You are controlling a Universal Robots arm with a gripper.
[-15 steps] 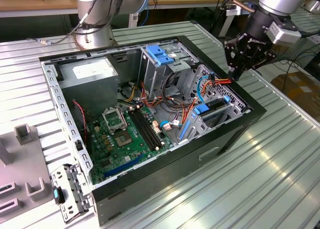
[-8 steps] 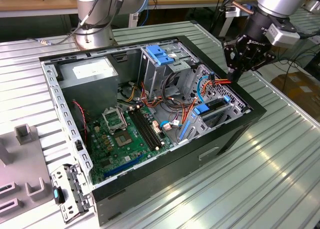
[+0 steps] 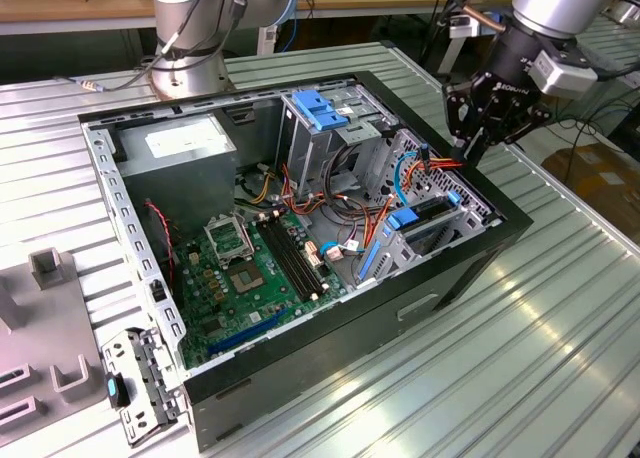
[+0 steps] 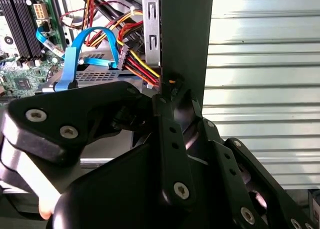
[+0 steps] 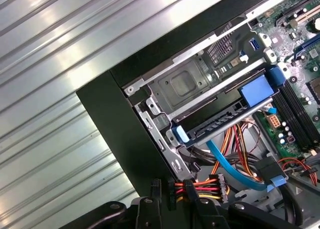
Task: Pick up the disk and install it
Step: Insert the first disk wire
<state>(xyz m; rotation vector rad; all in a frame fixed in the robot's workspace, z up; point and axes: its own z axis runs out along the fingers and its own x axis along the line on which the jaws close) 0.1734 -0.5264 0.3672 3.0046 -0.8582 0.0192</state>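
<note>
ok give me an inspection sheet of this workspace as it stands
surface: ribbed grey metal table, open black computer case on it
job's things: dark disk with blue rail frame sits in the grey metal drive bay
clutter: grey fixture blocks at the exterior view's left
grippers: black gripper over the case edge beside the bay, apart from the disk
cables: red, yellow and orange wires and blue flat cable by the bay
surroundings: grey robot arm base, wooden bench behind

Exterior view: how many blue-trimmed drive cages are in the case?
2. The upright cage stands beside the power supply; the low cage lies at the exterior view's right wall, near the end effector. Cables may hide more.
</note>
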